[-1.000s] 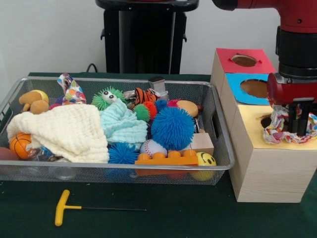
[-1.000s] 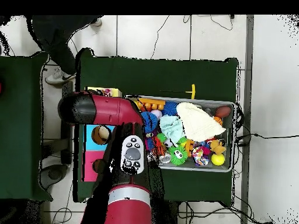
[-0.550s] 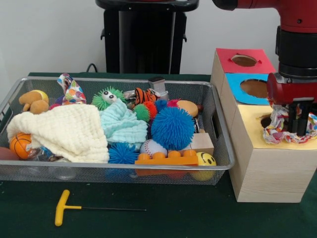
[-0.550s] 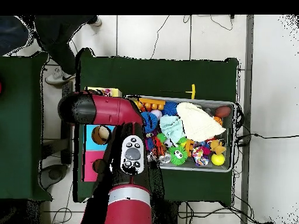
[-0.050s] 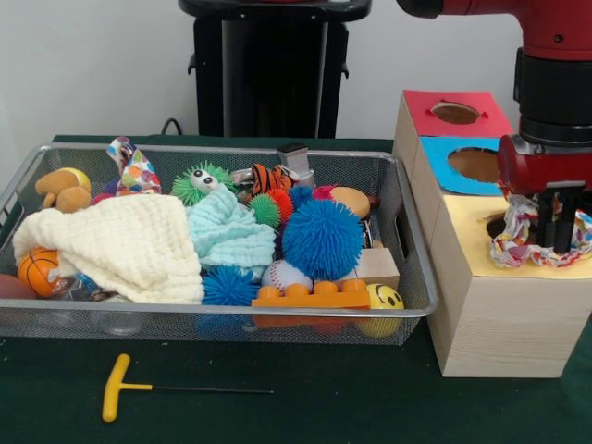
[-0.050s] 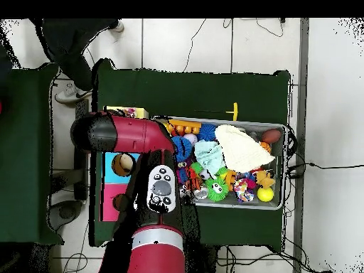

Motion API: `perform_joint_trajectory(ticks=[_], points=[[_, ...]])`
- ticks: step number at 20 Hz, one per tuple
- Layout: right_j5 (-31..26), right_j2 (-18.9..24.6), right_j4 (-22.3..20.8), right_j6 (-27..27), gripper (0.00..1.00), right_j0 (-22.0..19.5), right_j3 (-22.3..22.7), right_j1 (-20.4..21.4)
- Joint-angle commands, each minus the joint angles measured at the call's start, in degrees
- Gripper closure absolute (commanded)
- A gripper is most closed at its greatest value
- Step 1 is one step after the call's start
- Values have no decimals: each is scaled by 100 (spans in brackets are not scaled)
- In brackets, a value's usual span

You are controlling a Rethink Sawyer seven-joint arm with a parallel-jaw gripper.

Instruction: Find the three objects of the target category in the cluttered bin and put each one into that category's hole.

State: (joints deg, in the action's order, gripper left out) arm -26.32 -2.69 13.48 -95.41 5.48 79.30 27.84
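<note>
My gripper [image 5: 556, 242] hangs over the yellow-topped box [image 5: 462, 227] at the right, beside its hole, and is shut on a colourful patterned cloth [image 5: 518, 236]. The cloth's ends bunch out on both sides and rest on the yellow top. In the wire bin [image 5: 231, 319] lie a cream cloth [image 5: 120, 245], a light teal cloth [image 5: 227, 231] and a second patterned cloth [image 5: 132, 168] at the back left. In the overhead view the red arm [image 6: 135, 135] covers the gripper; the cream cloth [image 6: 242, 148] and teal cloth [image 6: 208, 156] show in the bin [image 6: 284, 167].
Behind the yellow box stand a blue-topped hole [image 5: 474, 164] and a red-topped hole [image 5: 456, 113]. The bin also holds spiky balls, a basketball, a smiley ball, an orange brick and plush toys. A yellow T-handle tool [image 5: 125, 388] lies in front of the bin.
</note>
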Motion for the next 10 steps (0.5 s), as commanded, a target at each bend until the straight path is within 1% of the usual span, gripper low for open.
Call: perform_joint_trajectory(ticks=[1,6,10], points=[[47,369,-375,-371,100,-373,484,-445],[-37,328,-413,-344,100,-346,451,-428],[82,353,-437,-337,100,-369,540,-385]])
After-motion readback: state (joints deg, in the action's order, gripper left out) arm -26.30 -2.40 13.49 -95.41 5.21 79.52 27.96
